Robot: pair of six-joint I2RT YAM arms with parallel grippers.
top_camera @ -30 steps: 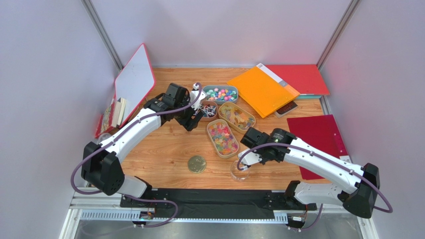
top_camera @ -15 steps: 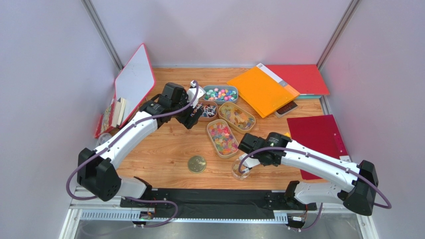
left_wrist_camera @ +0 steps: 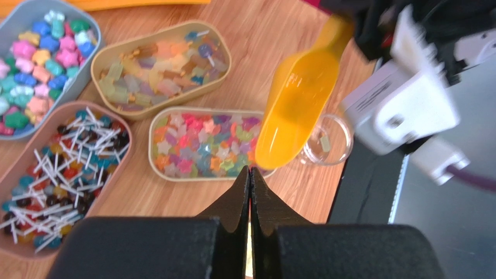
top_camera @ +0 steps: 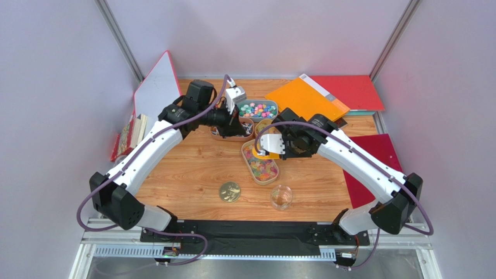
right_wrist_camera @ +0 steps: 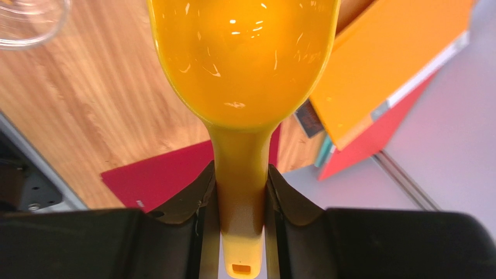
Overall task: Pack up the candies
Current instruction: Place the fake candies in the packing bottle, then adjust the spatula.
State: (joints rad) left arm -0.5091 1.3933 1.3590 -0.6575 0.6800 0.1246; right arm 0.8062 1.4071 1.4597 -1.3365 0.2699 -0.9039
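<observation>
1. The candies [top_camera: 260,165] lie sorted in four open trays on the wooden desk [top_camera: 186,168]. The gummy tray [left_wrist_camera: 201,110] holds the red, orange and green pieces.
2. The right gripper [right_wrist_camera: 241,195] clamps the handle of a yellow scoop [right_wrist_camera: 244,58] between its fingers. The scoop's bowl is empty and hangs over the far end of the gummy tray.
3. The left gripper [left_wrist_camera: 250,181] has its fingers pressed together with nothing between them. It hovers to the far left of the gummy tray, above the pink tray [left_wrist_camera: 125,133] of white-sticked lollipops.
4. That pink tray sits just beside the gummy tray's far-left corner.
5. The tan tray [left_wrist_camera: 160,32] of yellow-orange gummies lies just beyond the gummy tray's far end.
6. The grey-blue tray [left_wrist_camera: 96,43] of pink, green and blue sweets lies farther back again.
7. A clear glass jar [top_camera: 281,197] stands upright on the near side of the gummy tray, a little apart from it.
8. A round gold lid [top_camera: 229,191] lies flat to the near left of the gummy tray.
9. An orange folder [top_camera: 305,104] and red folders [top_camera: 349,92] lie to the far right of the gummy tray.
</observation>
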